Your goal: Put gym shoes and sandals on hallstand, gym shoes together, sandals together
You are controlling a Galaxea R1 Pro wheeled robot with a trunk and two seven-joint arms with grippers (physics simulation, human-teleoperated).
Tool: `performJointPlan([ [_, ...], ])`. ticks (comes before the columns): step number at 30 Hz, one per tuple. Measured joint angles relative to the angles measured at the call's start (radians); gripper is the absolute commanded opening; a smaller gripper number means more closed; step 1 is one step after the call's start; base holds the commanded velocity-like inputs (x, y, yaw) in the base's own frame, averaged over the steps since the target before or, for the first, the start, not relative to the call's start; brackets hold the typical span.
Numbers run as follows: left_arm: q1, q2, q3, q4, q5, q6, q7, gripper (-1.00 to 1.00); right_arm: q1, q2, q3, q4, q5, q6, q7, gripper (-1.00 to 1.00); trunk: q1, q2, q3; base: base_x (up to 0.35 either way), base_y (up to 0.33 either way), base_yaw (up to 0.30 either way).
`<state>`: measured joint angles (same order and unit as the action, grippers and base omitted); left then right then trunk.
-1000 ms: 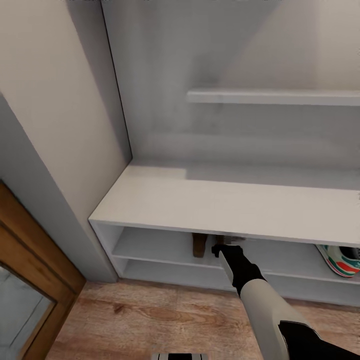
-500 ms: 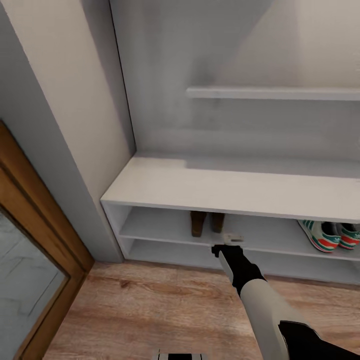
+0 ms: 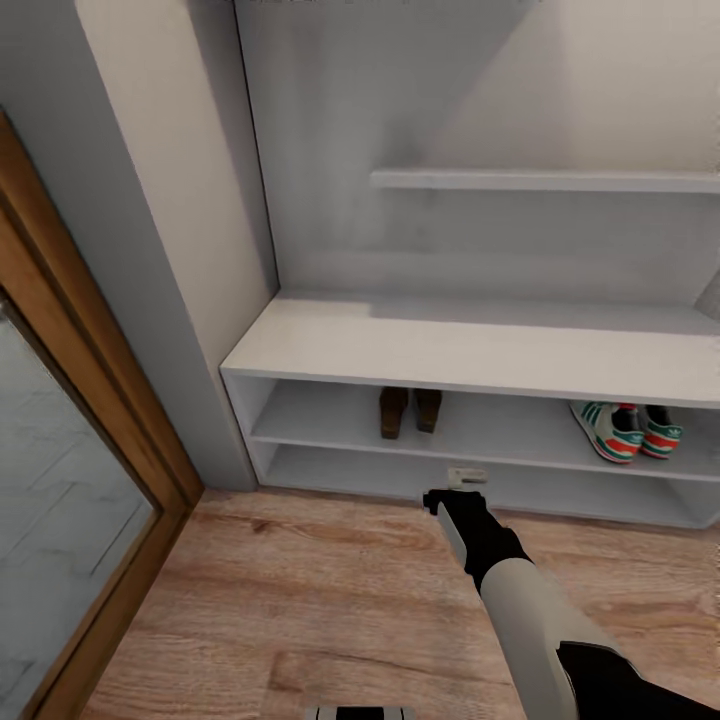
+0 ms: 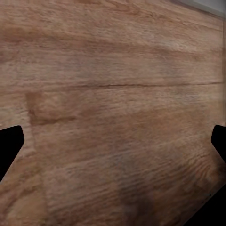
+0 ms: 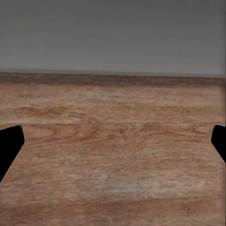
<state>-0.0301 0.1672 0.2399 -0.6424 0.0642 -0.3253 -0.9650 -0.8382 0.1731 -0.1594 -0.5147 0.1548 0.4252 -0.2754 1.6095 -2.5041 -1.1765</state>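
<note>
Both sandals and both shoes sit paired on the rack's upper low shelf. Right gripper spread wide, empty, just before the rack; careless swinging could strike the shelf edge.

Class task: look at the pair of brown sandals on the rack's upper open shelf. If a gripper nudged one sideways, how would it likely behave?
The sandals sit flat on the hallstand shelf, so one would probably slide rather than roll. They look low and open, so probably light. They stand close together, so a sideways nudge would likely bump the other.
</note>
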Motion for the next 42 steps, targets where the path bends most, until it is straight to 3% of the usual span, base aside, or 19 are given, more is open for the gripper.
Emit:
performJointPlan([
  [20,0.0,0.007,0.008,0.001,-0.002,0.0,0.007,1.0,0.004,0.0,0.0,0.001,0.001,-0.044,0.006,1.0,0.0,0.0,0.0,-0.337,0.0,0.0],
  [28,0.001,0.012,0.073,0.001,-0.004,-0.002,0.008,1.0,0.006,0.0,0.001,0.028,0.001,-0.052,0.007,1.0,-0.001,0.0,0.0,-0.195,0.0,0.0],
  [33,0.001,0.013,0.08,0.001,-0.004,-0.002,0.008,1.0,0.013,0.0,0.001,0.057,0.002,-0.062,0.007,1.0,-0.001,0.0,0.0,-0.025,0.0,0.0],
  [42,0.001,0.016,0.084,-0.001,-0.002,-0.002,0.008,1.0,0.024,-0.013,0.003,0.26,0.002,-0.268,0.013,1.0,-0.001,0.0,0.004,-0.003,0.0,0.0],
])
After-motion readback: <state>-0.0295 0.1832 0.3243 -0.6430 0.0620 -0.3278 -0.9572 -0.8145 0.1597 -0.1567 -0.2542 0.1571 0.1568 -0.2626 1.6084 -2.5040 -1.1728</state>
